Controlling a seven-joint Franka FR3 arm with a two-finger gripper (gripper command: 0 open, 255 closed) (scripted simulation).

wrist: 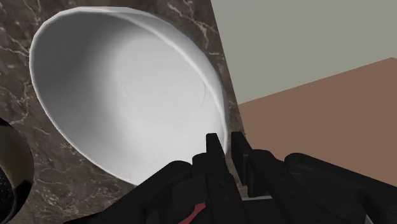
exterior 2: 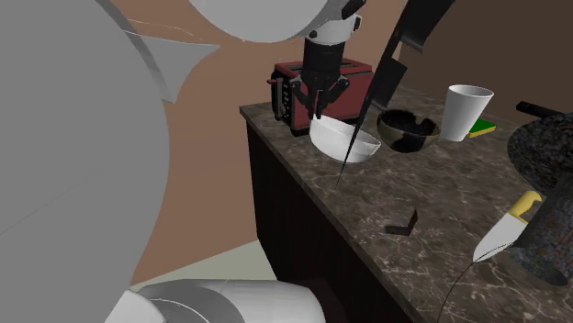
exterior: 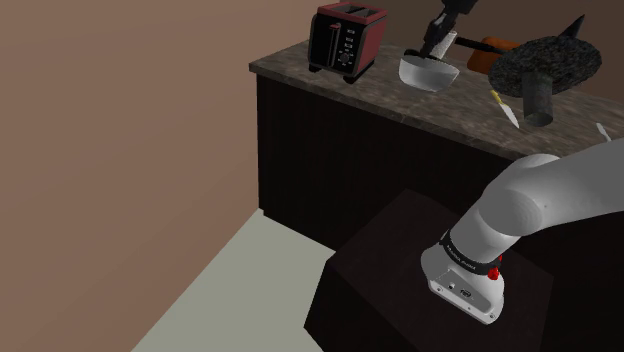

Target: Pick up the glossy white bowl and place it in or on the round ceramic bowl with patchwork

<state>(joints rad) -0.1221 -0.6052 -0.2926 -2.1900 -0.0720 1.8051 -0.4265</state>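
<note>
Two fingers (wrist: 216,149) and one thin rim: my jaws are clamped on the wall of the white bowl (exterior 2: 344,142), one finger inside and one outside. The bowl is at the front edge of the desk (exterior 2: 395,197), just beside the red toaster (exterior 2: 308,87) and tipped a little. I cannot tell whether its base has left the desk.

The dark round bowl (exterior 2: 409,130) waits just beyond it, farther in from that edge and short of the white cup (exterior 2: 466,110). A rim pinch lets a bowl swing, so I judge a slow, straight lift is best, high enough to clear the dark rim. Then I should carry it inward, away from the drop, centre it and lower. I should let go only once it has seated.
</note>
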